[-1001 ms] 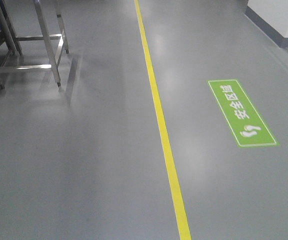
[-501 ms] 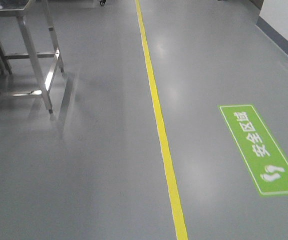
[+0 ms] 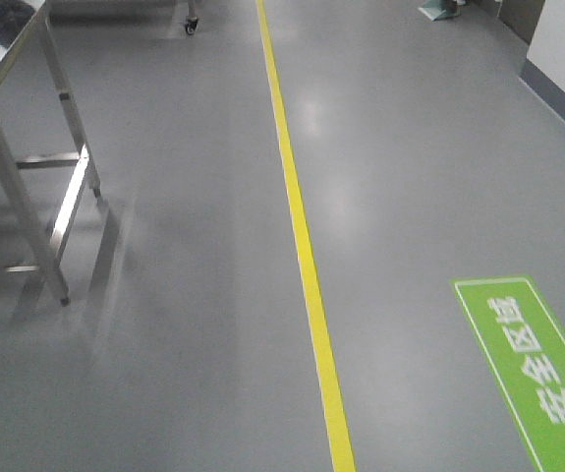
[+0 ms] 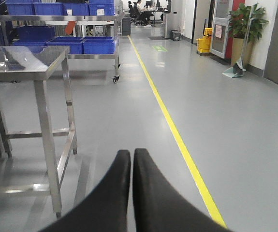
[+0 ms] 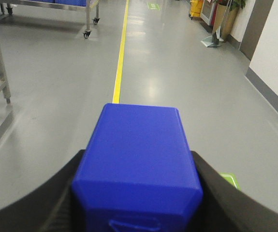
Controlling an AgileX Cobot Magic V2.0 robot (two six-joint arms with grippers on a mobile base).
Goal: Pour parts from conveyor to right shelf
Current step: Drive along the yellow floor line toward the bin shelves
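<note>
My right gripper (image 5: 139, 159) is shut on a blue plastic bin (image 5: 139, 140), which fills the lower middle of the right wrist view. A black finger presses on each side of it. I see only the bin's outer walls, so any parts inside are hidden. My left gripper (image 4: 131, 152) is shut and empty, its black fingers (image 4: 119, 183) pressed together above the grey floor. Neither gripper shows in the front view. I cannot make out a conveyor or the right shelf.
A steel table (image 3: 12, 59) stands at the left, also in the left wrist view (image 4: 25, 60). A wheeled rack with blue bins (image 4: 83, 44) stands further back. A yellow floor line (image 3: 307, 265) runs ahead. A green floor sign (image 3: 533, 369) lies right. The wall base (image 3: 562, 98) runs along the far right.
The front view has advanced along the yellow line. The steel table and the green sign have slid down the frame and grown larger.
</note>
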